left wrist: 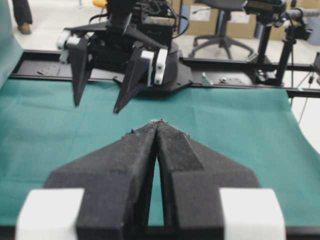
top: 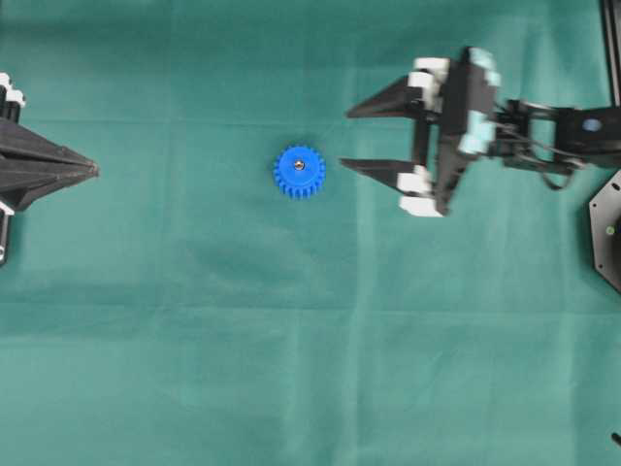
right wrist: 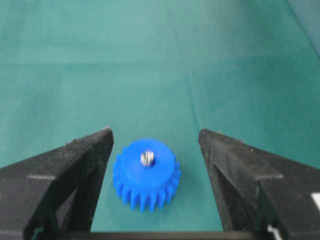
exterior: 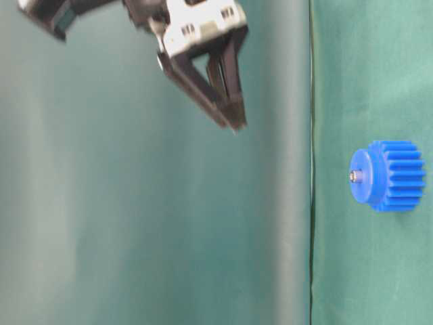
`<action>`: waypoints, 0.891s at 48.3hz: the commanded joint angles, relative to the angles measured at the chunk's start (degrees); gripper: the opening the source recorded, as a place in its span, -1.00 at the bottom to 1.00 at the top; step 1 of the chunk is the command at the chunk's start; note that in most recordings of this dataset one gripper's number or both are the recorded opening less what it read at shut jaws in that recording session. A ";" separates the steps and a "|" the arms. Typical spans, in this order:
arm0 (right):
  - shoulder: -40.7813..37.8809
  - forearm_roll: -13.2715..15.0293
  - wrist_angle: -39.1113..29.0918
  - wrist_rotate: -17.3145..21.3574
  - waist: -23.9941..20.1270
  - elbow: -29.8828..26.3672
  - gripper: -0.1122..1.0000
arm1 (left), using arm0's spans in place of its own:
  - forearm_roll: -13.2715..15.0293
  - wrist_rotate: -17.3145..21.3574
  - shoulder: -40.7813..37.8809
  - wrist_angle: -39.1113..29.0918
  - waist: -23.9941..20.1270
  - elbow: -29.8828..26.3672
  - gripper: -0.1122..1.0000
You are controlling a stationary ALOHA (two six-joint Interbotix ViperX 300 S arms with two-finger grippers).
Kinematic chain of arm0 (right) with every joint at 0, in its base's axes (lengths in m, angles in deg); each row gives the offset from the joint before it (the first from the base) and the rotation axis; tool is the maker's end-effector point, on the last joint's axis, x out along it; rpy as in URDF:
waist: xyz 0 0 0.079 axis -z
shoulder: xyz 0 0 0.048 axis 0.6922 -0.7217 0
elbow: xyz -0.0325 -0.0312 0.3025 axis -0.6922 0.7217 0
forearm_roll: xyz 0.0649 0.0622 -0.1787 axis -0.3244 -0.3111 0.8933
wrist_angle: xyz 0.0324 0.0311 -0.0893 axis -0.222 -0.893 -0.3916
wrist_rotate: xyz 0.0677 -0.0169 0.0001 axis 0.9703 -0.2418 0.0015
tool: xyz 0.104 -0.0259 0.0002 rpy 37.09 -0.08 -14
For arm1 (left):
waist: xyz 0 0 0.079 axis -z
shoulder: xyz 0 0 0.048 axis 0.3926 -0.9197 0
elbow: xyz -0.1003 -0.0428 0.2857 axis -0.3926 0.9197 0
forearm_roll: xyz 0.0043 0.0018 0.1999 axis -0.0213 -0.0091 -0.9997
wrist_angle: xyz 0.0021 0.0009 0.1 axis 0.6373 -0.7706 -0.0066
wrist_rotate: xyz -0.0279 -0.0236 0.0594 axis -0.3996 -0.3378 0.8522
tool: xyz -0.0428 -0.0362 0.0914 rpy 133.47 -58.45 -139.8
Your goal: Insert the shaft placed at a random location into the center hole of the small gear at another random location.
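Looking at your right gripper [top: 344,141]: jaws wide, empty; left gripper [top: 95,170] pinched closed; shaft [right wrist: 147,158] sits in the small gear [right wrist: 146,174].

You had a green cloth [top: 194,369] over the table and an office chair [left wrist: 220,30] behind.

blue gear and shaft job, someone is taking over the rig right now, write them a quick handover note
Right gripper: open, empty, up off the cloth and clear of the gear.
Left gripper: shut, empty, parked at the left edge of the overhead view.
Small gear: flat on the green cloth near the middle, hub up.
Shaft: standing in the center hole, its tip showing above the hub.
Done: insertion looks complete.
Left: probably nothing but parking the right arm; how deep the shaft sits cannot be told.
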 commanded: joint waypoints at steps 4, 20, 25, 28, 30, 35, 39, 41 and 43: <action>8.53 -0.09 0.09 0.26 -0.09 4.92 0.53 | 0.09 0.09 -0.18 0.35 0.09 -0.62 -0.81; 24.61 -0.18 -8.96 0.70 -0.09 11.95 0.53 | 0.09 0.00 -0.09 0.18 0.09 -0.62 -0.81; 28.48 -0.18 -10.90 0.70 -0.09 13.89 0.53 | 0.09 0.00 -0.09 0.18 0.09 -0.62 -0.81; 30.06 -0.18 -11.07 0.70 -0.09 14.85 0.53 | 0.09 0.00 -0.09 0.18 0.09 -0.62 -0.81; 30.94 -0.18 -11.16 0.70 -0.09 15.38 0.53 | 0.18 0.00 -0.09 0.09 0.09 -0.62 -0.81; 32.17 -0.18 -11.25 0.79 -0.09 16.35 0.53 | 0.09 0.00 -0.09 0.00 0.09 -0.62 -0.81; 32.26 -0.26 -11.34 0.79 -0.09 16.44 0.53 | 0.09 0.00 -0.09 -0.09 0.09 -0.62 -0.81; 32.17 -0.26 -11.34 0.79 -0.09 16.52 0.53 | 0.09 0.00 -0.09 -0.09 0.09 -0.62 -0.81; 32.08 -0.26 -11.34 0.79 -0.09 16.52 0.53 | 0.18 0.00 -0.09 -0.09 0.09 -0.62 -0.81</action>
